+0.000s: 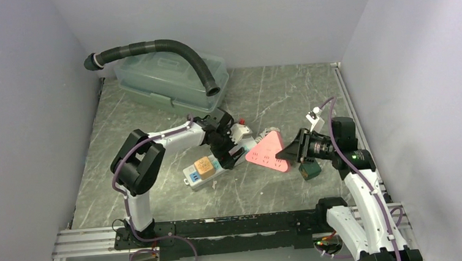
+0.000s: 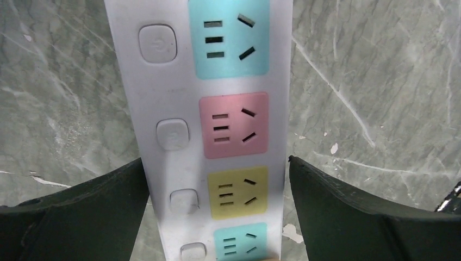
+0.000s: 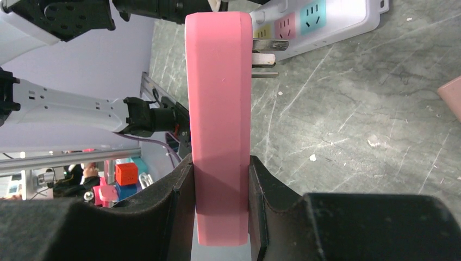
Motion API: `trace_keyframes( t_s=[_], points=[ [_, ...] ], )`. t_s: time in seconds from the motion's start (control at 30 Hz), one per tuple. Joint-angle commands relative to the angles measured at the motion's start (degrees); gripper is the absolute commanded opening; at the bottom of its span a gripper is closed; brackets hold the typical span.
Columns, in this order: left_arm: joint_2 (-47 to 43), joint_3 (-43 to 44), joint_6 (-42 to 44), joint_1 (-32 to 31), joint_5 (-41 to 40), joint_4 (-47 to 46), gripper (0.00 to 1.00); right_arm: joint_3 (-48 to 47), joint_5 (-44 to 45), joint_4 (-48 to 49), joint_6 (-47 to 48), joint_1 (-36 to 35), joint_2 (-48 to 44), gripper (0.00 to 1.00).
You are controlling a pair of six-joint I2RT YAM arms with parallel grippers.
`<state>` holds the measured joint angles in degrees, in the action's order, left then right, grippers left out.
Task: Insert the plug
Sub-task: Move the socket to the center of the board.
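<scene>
Obs.: your left gripper [image 2: 215,163] is spread wide and straddles the white power strip [image 2: 185,92]. One dark finger [image 2: 98,206] sits on each long side, and I cannot tell whether the fingers touch it. The gripper pinches nothing. My reading is that this is a brace, placed so the strip cannot slide on the table [image 1: 153,105] when the plug is pushed in. The coloured sockets [image 2: 234,125] face up, but an orange cube plug covers part of the strip.

Obs.: your right gripper [image 3: 219,168] pinches the pink plug [image 3: 219,119] across its flat faces, near the wide end. That grip leaves the metal prongs [image 3: 263,51] bare.

Position: the overhead view shows the plug [image 1: 267,152] just to the right of the strip [image 1: 209,167] and close beside the left gripper [image 1: 222,149]. It is held off the table and is not seated in any socket. In the right wrist view the prongs point mostly down toward the table, near the strip's edge [image 3: 326,22]. I cannot tell whether there is contact.

Judgement: you need to line the prongs up over a socket before pressing.
</scene>
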<state>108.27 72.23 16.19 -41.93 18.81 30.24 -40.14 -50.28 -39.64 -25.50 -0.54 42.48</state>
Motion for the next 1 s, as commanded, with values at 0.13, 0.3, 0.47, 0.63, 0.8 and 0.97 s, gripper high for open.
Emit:
trace_keyframes(
  t_s=[0.13,0.3,0.47,0.63,0.8,0.97],
  points=[
    [-5.47,-7.79,10.16,-0.75,-3.18,-0.94,0.93,2.52,-4.15,5.42,-0.82,0.28,0.3,0.0],
    [-9.67,-11.05,18.72,0.39,-2.54,2.26,0.8,10.83,-11.39,19.65,-9.87,0.27,0.37,0.0],
    [-13.61,-14.66,29.03,2.53,-0.52,5.17,0.77,8.55,-10.24,15.91,-6.81,-1.08,1.84,0.0],
    [-15.18,-15.16,35.83,5.81,0.31,6.25,0.8,10.95,-6.4,22.09,-11.11,-8.71,3.89,0.0],
    [-15.18,-13.13,39.11,9.11,3.04,6.65,0.91,10.88,-1.99,29.31,-13.31,-20.62,11.64,0.0],
    [-16.48,-9.06,37.44,10.58,6.28,9.48,1.0,8.36,-4.63,29.2,-9.34,-21.02,15.18,0.0]
  ],
)
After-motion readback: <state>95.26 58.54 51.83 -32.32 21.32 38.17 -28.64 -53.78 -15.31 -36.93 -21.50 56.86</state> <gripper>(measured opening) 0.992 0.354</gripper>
